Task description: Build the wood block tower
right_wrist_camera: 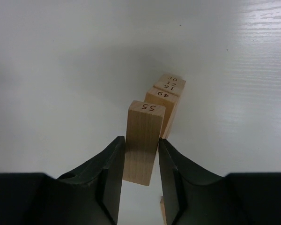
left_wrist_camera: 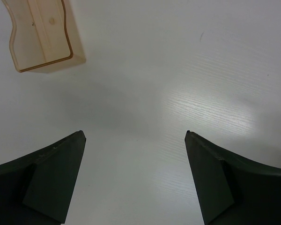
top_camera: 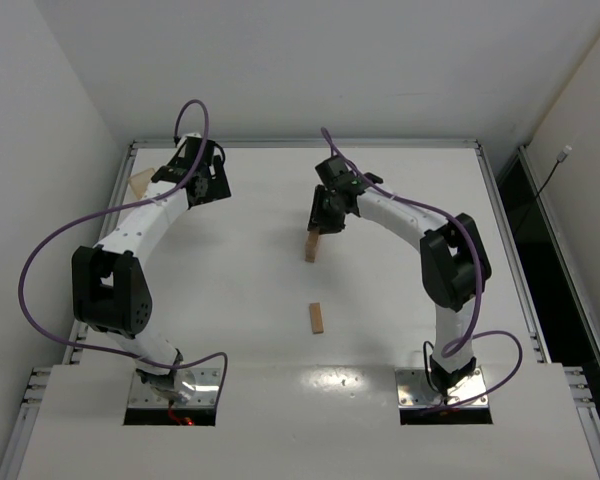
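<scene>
Right pincer [right_wrist_camera: 141, 140] is clamping a wood block [right_wrist_camera: 144, 136] on top of the tower [right_wrist_camera: 169, 91], centre of the desk [top_camera: 230, 310] | left pincer [left_wrist_camera: 135, 137] is hanging wide by the far-left corner | risk: nudging the tower while placing could topple it.

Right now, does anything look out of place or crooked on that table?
Nothing spilled or broken. The tower seems uneven: its block ends look stepped rather than flush. The right gripper holds block 55 on top of it, and a loose block lies alone, apart.
</scene>
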Tool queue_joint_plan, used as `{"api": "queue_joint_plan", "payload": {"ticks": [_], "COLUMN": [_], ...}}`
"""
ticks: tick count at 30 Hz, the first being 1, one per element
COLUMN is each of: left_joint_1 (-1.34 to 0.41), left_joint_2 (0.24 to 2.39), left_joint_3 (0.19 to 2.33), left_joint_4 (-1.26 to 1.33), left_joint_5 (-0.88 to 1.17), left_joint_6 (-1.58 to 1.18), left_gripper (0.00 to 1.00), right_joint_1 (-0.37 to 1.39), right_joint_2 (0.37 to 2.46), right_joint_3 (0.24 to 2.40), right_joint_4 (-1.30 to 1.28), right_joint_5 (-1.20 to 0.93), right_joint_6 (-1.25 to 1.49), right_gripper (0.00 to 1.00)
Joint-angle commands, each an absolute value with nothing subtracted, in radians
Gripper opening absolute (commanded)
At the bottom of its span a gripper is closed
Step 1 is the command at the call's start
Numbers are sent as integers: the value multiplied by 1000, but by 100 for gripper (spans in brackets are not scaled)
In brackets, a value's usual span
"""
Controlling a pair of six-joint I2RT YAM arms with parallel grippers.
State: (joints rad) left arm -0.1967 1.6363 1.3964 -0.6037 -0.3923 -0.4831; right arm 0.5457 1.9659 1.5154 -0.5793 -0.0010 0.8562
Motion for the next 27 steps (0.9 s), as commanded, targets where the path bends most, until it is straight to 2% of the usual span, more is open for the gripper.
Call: {"api": "queue_joint_plan", "payload": {"ticks": [1, 3, 6, 11, 17, 20, 27], "left_joint_1": [-195, -195, -195, -195, -195, -195, -195], "left_joint_2": [1628, 1628, 1628, 1628, 1608, 1589, 1537], "left_joint_3": [1396, 1396, 1396, 1387, 1376, 1376, 1348], "left_joint_4": [-580, -580, -580, -580, -569, -569, -569], "left_joint_5": [-377, -377, -377, -377, -359, -359, -380], "left_joint_6": [-494, -494, -485, -485, -494, -494, -494], "left_gripper": [85, 85, 84, 84, 84, 84, 84], "right_joint_1": [551, 551, 551, 551, 610, 688, 799], "right_joint_2": [1971, 1971, 1971, 1962, 1829, 1743, 1531], "right_joint_3": [1562, 1562, 1562, 1562, 1514, 1439, 1211], "right_joint_4": [-555, -555, -546, -528, -465, -443, -443], "right_joint_5": [6, 6, 6, -3, -73, -84, 46], "right_joint_6": [845, 845, 836, 807, 618, 464, 325], "right_gripper": [33, 46, 55, 55, 59, 59, 60]}}
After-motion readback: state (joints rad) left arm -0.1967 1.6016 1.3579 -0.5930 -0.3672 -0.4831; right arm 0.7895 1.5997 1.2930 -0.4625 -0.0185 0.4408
